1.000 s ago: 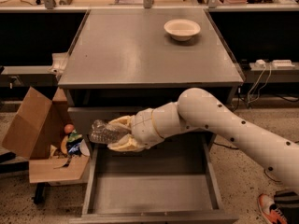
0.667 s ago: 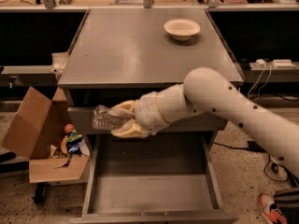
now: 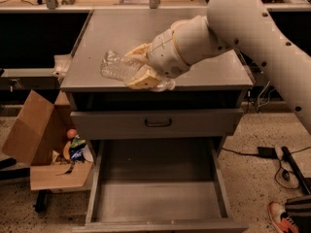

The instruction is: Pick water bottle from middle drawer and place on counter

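My gripper (image 3: 136,67) is shut on the water bottle (image 3: 115,66), a clear crinkly plastic bottle lying sideways between the tan fingers (image 3: 144,81). It holds the bottle just over the front part of the grey counter (image 3: 121,25), left of centre. The white arm reaches in from the upper right across the counter. The middle drawer (image 3: 156,200) stands pulled out below, and its flat grey floor is bare.
A shut drawer front with a black handle (image 3: 158,123) sits above the open drawer. An open cardboard box (image 3: 36,142) with colourful items stands on the floor at left. Cables (image 3: 272,154) and a shoe (image 3: 281,217) lie at right. A cluttered bench runs behind.
The arm has lifted the bottle from in front of the drawers up and over the counter's front edge. The bowl at the back of the counter is now hidden behind the arm.
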You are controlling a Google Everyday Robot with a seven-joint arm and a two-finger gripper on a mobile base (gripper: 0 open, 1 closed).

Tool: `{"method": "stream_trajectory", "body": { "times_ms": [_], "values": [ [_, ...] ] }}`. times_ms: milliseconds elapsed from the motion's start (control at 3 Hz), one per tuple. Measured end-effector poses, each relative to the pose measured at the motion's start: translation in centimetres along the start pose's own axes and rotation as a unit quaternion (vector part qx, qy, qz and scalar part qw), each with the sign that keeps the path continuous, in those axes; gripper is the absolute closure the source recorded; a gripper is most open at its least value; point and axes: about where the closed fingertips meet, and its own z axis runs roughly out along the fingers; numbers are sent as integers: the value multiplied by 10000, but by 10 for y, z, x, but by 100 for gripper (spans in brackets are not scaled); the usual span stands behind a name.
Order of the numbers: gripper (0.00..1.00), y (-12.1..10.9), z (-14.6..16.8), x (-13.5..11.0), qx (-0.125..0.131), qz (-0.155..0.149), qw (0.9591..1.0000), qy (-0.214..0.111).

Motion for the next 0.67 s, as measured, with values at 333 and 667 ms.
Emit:
{"method": "stream_trajectory", "body": {
  "times_ms": [333,667],
  "values": [
    [100,0,0,0,1,3,10000,0],
    [100,-15,-7,16,71,311,9995,48]
  ]
}}
